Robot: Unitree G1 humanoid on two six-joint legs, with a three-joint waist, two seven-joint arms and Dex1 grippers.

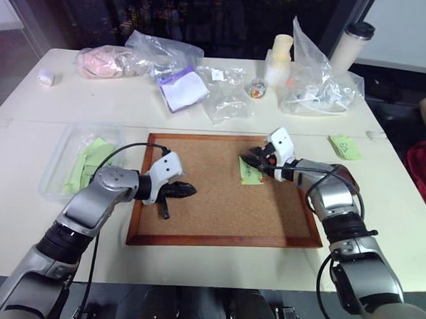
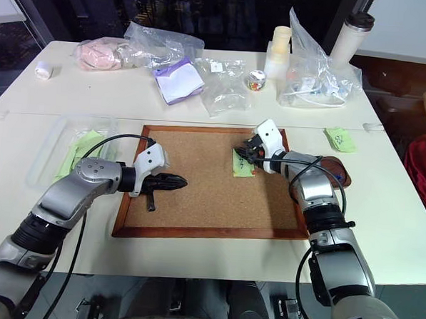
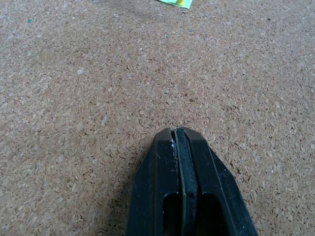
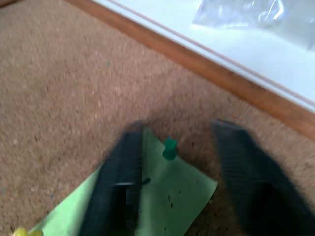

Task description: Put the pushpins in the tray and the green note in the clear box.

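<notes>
My right gripper sits over the upper right part of the corkboard, its two fingers standing apart on either side of a green pushpin without touching it. That pin is stuck through the top edge of the green note, which lies flat on the cork right of centre in the head view; one of my fingers overlaps the note's edge in the wrist view. A yellow pushpin holds the note's lower left corner. My left gripper hovers over the left half of the board, left of centre in the frame, its fingers pressed together with nothing between them. The clear box rests on the white table at middle left, just beside the board's left frame, with several pale green notes already inside. The dark tray peeks out past my right forearm, beside the board's right edge. Another green note lies on the table at the right, above the tray.
</notes>
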